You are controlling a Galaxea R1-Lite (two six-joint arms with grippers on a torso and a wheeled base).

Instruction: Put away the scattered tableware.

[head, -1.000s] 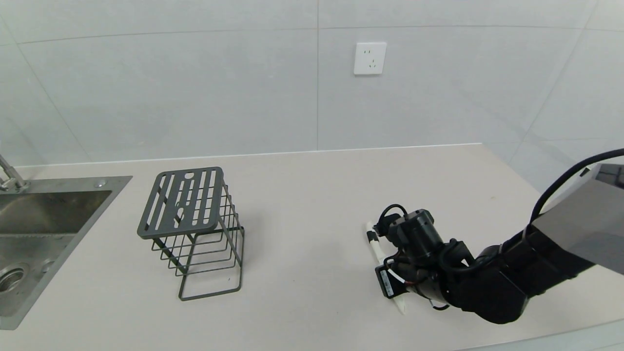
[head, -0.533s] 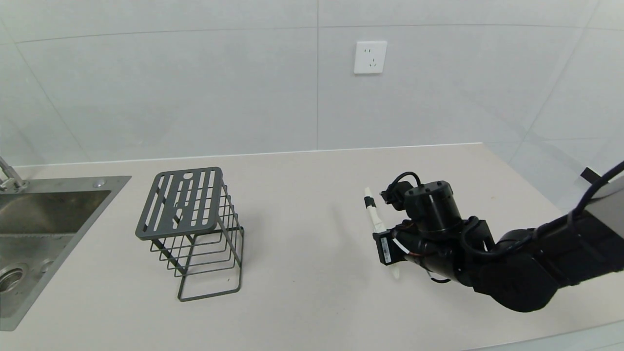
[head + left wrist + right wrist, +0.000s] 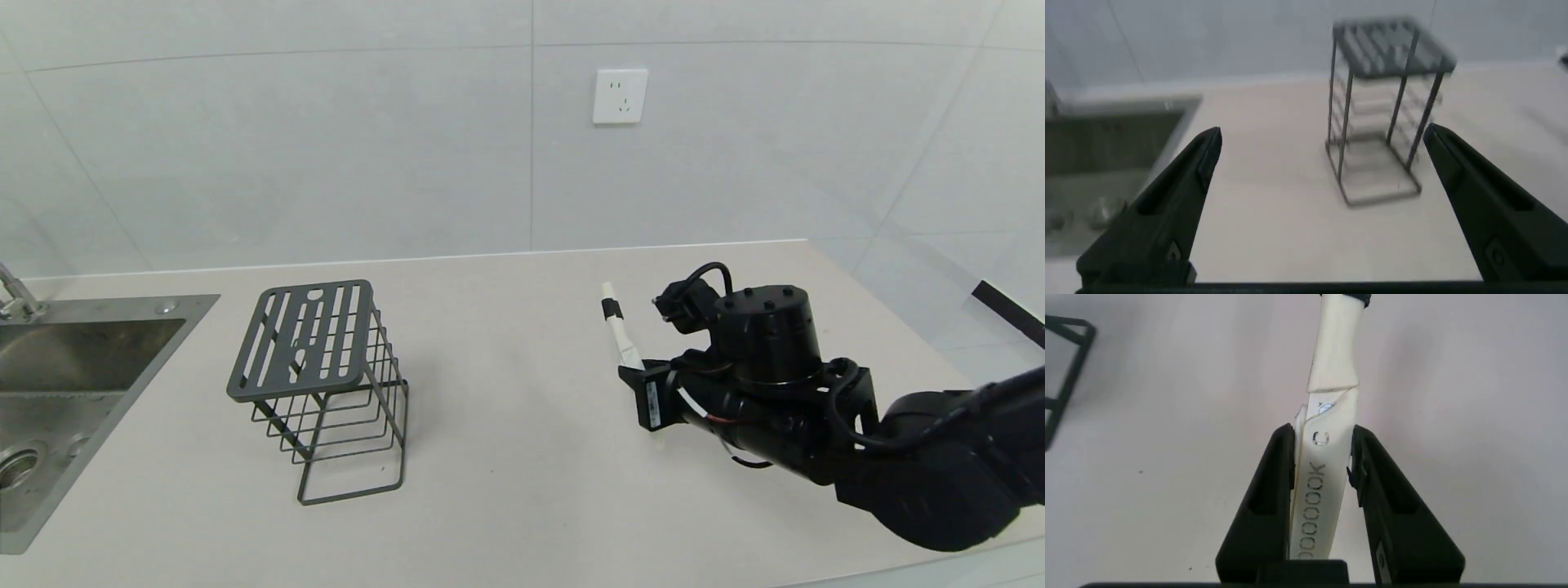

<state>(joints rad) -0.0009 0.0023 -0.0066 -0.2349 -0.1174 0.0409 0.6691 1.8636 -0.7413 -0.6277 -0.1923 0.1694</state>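
A white knife (image 3: 618, 331) with a black band on its handle hangs above the counter at the right, handle pointing up toward the wall. My right gripper (image 3: 647, 385) is shut on its blade. In the right wrist view the perforated blade (image 3: 1319, 498) sits between both fingers (image 3: 1278, 478) of the right gripper (image 3: 1323, 457), and the handle sticks out past them. A dark wire rack (image 3: 318, 384) with a slotted top stands left of centre. My left gripper (image 3: 1323, 135) is open with nothing in it, facing the rack (image 3: 1384, 106) from a distance.
A steel sink (image 3: 49, 392) is set into the counter at the far left, with its tap at the edge. A wall socket (image 3: 620, 95) is on the tiled wall behind. Bare counter (image 3: 506, 392) lies between rack and knife.
My right gripper has lifted the knife off the counter and carried it up and away from the front edge; the knife now tilts more upright. The rack has not moved.
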